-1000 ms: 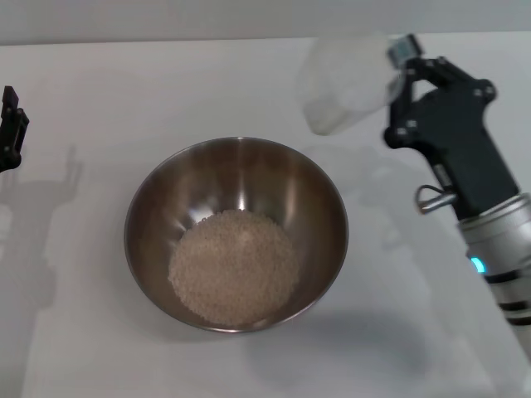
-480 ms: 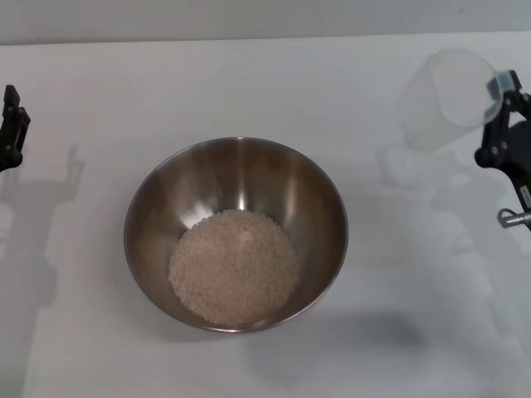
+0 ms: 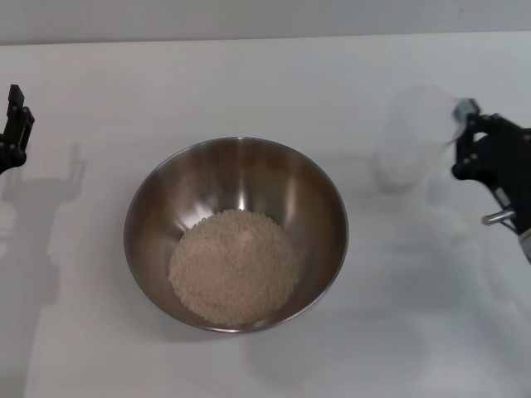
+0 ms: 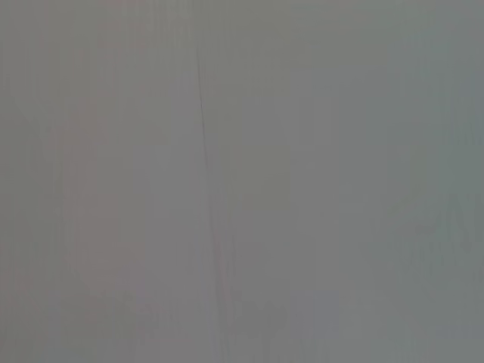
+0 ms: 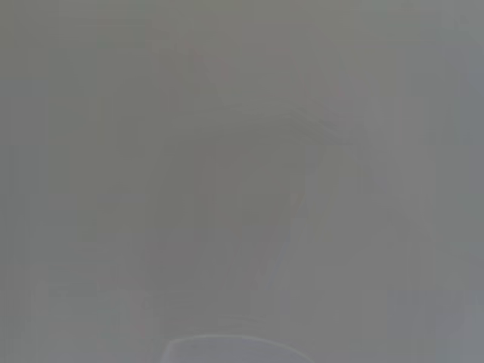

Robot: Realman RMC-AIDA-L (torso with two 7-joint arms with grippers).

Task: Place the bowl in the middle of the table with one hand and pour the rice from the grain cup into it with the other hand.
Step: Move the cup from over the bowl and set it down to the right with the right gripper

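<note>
Right gripper [image 3: 461,133] sits at the right edge of the head view, its fingers closed on the grain cup [image 3: 412,137] at the cup's right side. The cup lies to the robot's left of those fingers, between them and the bowl [image 3: 236,234]. It looks roughly upright, long axis near vertical, and clear through, so I judge it empty. I cannot tell whether its base touches the worktop [image 3: 249,75] or hangs just above it.

Outward from there: the bowl stands about mid-worktop, well apart from the cup, mouth up. The rice [image 3: 234,267] lies heaped in its bottom, a little toward the near side.

Left gripper [image 3: 12,133] is parked at the far left edge, well clear of the bowl; I cannot tell its state.

Both wrist views give me nothing usable.

My reading: pour done, bowl placed. What remains turns on the cup's base relative to the worktop directly beneath it, a straight set-down and release. The right arm is the one nearer, already holding.
</note>
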